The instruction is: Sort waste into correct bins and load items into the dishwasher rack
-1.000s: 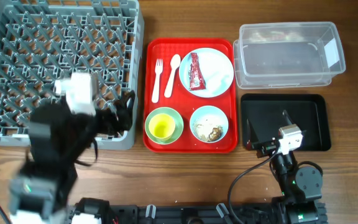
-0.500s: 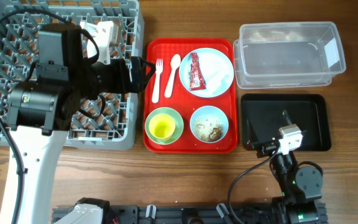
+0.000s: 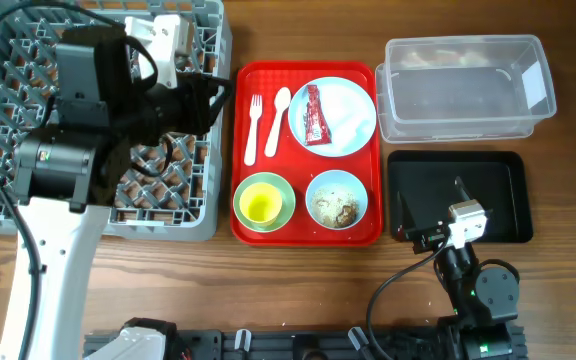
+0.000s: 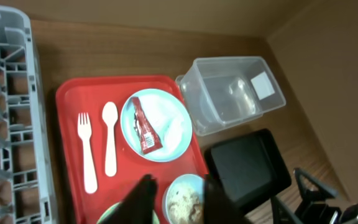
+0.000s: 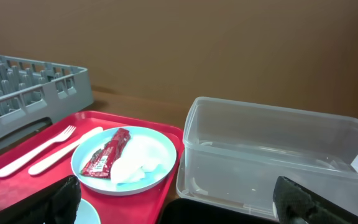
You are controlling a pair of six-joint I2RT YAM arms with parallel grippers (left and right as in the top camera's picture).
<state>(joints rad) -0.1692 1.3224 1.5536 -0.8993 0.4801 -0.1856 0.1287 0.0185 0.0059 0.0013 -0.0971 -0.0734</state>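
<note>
The left gripper [image 4: 179,182] has its jaws drawn in to a narrow gap and holds nothing. It hangs over the right wall of the grey dishwasher rack [image 3: 223,50], pointing toward the red serving tray [image 3: 243,225] just beside it. Nearest to it on the tray lie the cream fork [image 3: 253,128] and spoon [image 3: 278,118], side by side and untouched. Past them sits the light-blue plate [image 3: 356,100], carrying the red sachet wrapper [image 3: 313,113] and the crumpled white tissue [image 4: 169,127]. On the near side of the tray the pale-green bowl [image 3: 239,198] holds the small yellow cup [image 3: 261,206], and the light-blue bowl [image 3: 361,192] beside it holds rice grains and brown bits.

The right gripper [image 5: 176,194] stands wide open and empty, low over the near edge of the black tray [image 3: 493,195]. The clear tub [image 3: 468,128] lies just behind that tray, well apart from both grippers.
</note>
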